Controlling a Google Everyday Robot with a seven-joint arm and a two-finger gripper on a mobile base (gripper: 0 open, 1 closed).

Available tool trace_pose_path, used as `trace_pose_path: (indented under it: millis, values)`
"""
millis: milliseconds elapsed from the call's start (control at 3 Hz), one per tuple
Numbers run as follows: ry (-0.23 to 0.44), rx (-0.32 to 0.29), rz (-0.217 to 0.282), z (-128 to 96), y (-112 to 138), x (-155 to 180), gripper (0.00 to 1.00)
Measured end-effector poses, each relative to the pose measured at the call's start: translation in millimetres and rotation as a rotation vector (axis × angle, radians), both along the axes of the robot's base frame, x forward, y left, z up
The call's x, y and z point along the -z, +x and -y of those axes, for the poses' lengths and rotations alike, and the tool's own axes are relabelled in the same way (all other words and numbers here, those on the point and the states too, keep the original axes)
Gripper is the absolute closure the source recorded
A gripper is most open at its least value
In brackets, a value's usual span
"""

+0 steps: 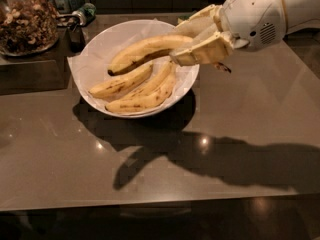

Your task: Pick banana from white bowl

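The white bowl (pixel 95 54) stands on the dark counter at upper left of centre, lined with crinkled white paper. My gripper (pixel 192 41) is above the bowl's right rim and is shut on the right end of the banana (pixel 142 51). The banana is lifted clear above the bowl, nearly level, its dark tip pointing left and slightly down. It is yellow with a dark brown streak along its lower edge. Three other speckled yellow bananas (pixel 135 91) lie in the bowl beneath it.
A glass jar of nuts (pixel 25 19) stands on a dark tray at the far left. Small dark items and a green-topped bottle (pixel 82 14) sit behind the bowl. The brown counter (pixel 210 149) stretches to the front and right, with the arm's shadow across it.
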State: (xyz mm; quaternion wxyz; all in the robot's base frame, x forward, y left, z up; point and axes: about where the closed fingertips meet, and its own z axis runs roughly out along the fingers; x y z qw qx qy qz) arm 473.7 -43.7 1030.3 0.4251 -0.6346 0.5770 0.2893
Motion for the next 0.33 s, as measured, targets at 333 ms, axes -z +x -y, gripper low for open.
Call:
trace_pose_path:
  millis: [333]
  values:
    - [0.008,0.005,-0.003,3.7,-2.5,-2.2,1.0]
